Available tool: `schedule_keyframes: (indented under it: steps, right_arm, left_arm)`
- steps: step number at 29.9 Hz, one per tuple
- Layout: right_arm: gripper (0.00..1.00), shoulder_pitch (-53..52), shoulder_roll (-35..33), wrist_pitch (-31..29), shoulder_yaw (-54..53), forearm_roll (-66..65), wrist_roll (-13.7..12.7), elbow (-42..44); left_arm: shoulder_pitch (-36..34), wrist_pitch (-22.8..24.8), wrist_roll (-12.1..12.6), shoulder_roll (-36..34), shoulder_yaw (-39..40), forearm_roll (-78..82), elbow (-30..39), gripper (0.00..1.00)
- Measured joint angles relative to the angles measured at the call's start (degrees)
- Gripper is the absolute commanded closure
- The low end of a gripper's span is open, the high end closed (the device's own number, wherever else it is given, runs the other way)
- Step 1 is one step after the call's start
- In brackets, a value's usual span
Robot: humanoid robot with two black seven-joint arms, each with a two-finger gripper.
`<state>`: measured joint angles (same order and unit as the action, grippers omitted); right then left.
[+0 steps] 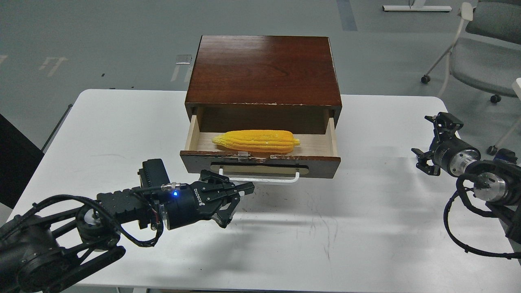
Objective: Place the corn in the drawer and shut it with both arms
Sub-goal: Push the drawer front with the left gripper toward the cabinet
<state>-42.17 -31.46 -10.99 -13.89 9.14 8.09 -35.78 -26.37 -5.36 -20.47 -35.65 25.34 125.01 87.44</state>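
Observation:
The yellow corn lies lengthwise on the pale floor of the drawer, which is pulled open from its dark brown cabinet. The white bar handle is on the drawer front. My left gripper is closed and empty. It hovers just in front of the left part of the drawer front, with its upper finger near the handle. My right gripper is open and empty, over the table's right side and well apart from the drawer.
The cabinet stands at the back middle of the white table. A grey wheeled chair stands on the floor beyond the table's right corner. My right arm's cables hang near the table's right edge.

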Motion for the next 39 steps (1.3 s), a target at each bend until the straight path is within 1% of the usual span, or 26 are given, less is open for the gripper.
schedule_keyframes:
  steps: [6,16,23,32,39]
  right_arm:
    - [0.00,0.3,0.0,0.0,0.0,0.0,0.0,0.0]
    - [0.00,1.0,0.0,-0.2,0.0,0.0,0.3,-0.1]
    - [0.00,1.3,-0.1,-0.2,0.1,0.0,0.5,-0.1]
    - [0.00,1.6,-0.1,-0.4,0.1,0.0,0.5,-0.1]
    - [0.00,1.9,-0.1,-0.5,0.1,0.0,0.5,-0.2]
  left_arm:
    - [-0.2,0.0,0.2,1.3,0.9,0.0,-1.2,1.00]
    - [-1.8,0.0,0.3,5.4,1.9,0.0,-5.7,1.00]
    - [-4.6,0.0,0.1,7.6,1.8,0.0,-8.7,1.00]
    - [-8.2,0.1,0.0,8.4,1.7,0.0,-11.5,1.00]
    - [-8.7,0.1,-0.1,9.2,1.2,0.0,-13.3,1.00]
